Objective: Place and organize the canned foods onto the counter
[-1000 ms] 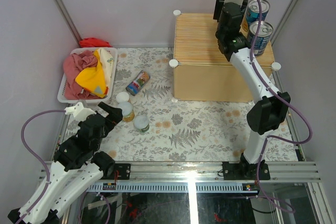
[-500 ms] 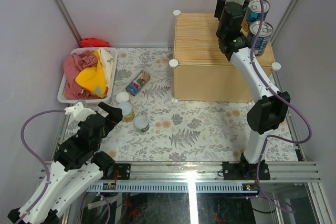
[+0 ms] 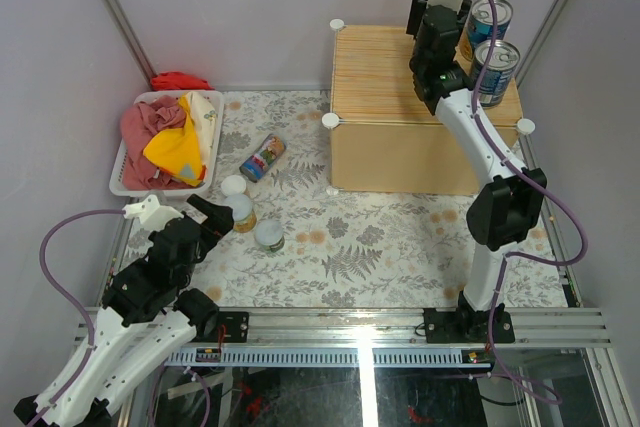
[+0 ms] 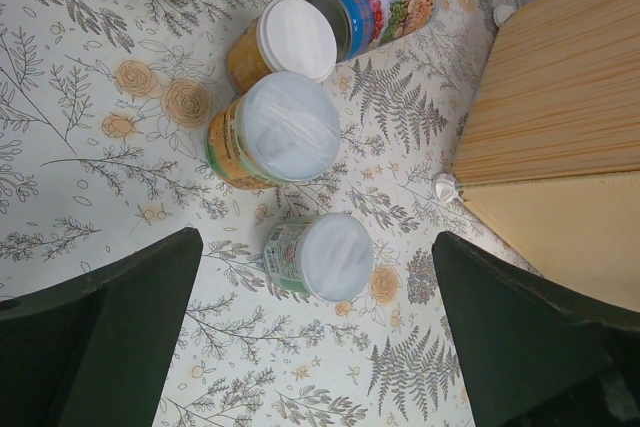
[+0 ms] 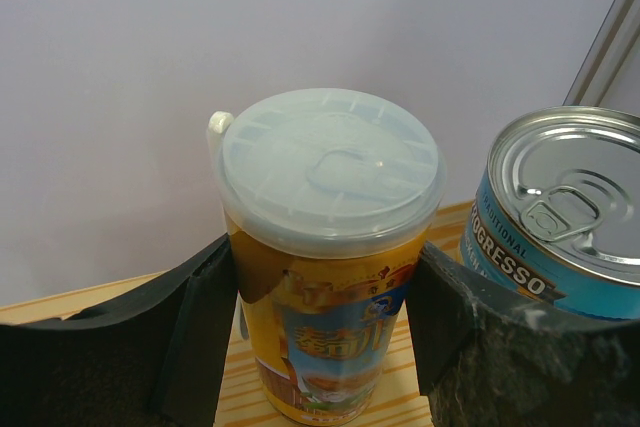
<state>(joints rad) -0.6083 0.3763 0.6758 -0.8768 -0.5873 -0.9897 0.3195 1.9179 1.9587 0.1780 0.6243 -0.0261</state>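
Right claw [image 5: 318, 342] clamps yellow jar [image 5: 330, 172]; blue tin [image 5: 560, 209] reads OGRESSO

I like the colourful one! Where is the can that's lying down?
In the top view, the multicoloured can lies on its side on the floral table, between the white basket on the left and the counter, just beyond the white-lidded jars.

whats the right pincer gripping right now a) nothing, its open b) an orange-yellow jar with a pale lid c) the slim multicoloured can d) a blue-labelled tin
b: in the right wrist view the right pincer has a finger pressed on each side of the orange-yellow jar, while the blue tin stands beside it outside the grip.
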